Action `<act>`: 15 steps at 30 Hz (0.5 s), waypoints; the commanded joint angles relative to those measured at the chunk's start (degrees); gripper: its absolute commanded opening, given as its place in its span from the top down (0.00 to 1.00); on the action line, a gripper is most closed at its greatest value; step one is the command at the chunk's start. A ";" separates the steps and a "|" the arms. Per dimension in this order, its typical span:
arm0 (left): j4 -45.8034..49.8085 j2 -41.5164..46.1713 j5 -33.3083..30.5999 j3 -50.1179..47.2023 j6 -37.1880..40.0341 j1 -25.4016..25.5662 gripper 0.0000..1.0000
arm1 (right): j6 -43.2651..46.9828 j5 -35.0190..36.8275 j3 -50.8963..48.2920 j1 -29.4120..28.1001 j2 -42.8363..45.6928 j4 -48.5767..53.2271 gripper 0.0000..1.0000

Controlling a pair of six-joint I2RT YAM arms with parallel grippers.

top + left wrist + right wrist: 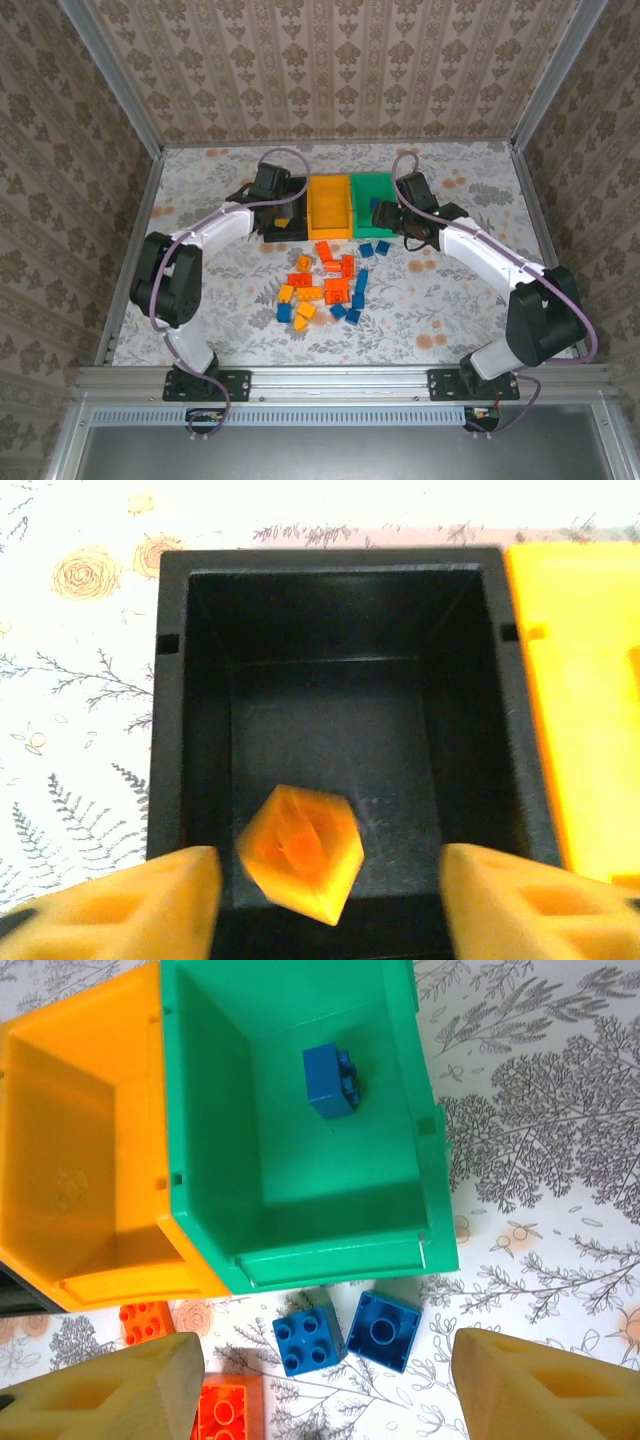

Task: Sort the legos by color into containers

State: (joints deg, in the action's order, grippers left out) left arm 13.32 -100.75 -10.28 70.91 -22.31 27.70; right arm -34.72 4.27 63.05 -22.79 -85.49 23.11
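- My main worry is the yellow brick (300, 852). It shows blurred and tipped on a corner at the 6 o'clock end of the black bin (170, 680), close to the near wall. I judge it to be falling free, and a bounce off the floor could send it over that wall onto the table (80, 780).
- My second worry is the yellow bin (580, 680), which sits right against the black one at 3 o'clock. If yellow pieces belong there, this one lands in the wrong place. I cannot tell the colour scheme from here.
- The left gripper (325, 885) is released. Its fingers (130, 905) stand well apart, with a gap on each side of the brick, and touch nothing.
- The right gripper (325, 1380) is spread wide and empty, hanging over the near edge of the green bin (300, 1190). That bin holds one blue brick (330, 1080) toward 12 o'clock.
- On the table, two blue bricks (310, 1342) lie just outside the green bin's near wall, between the right fingers. A careless descent could clip that wall and shove the bins.
- From above, the loose bricks (325, 285) lie packed together at 6 o'clock of the bins. A grab there may catch a neighbour of another colour.
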 commanded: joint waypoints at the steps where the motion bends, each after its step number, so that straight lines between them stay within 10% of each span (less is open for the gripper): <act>1: -0.39 5.92 1.01 0.33 -0.42 1.31 0.28 | -0.11 -3.95 -1.62 -0.67 1.80 2.78 0.31; 7: -2.41 18.05 2.54 -7.66 -2.87 4.39 0.16 | 3.12 -9.65 -2.53 -6.40 -0.51 3.56 0.32; 8: -2.51 20.14 2.31 -9.47 -3.32 5.08 0.01 | 3.49 -10.00 -2.32 -7.78 -1.34 3.52 0.32; 15: -1.81 33.04 0.68 -20.56 -6.48 7.23 0.00 | 3.20 -7.66 0.16 -14.20 -8.44 2.42 0.36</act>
State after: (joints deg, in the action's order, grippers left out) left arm 10.57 -70.65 -8.82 53.80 -26.28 34.48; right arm -32.05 -3.55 61.21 -35.77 -91.37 24.77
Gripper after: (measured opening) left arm 0.997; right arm 0.642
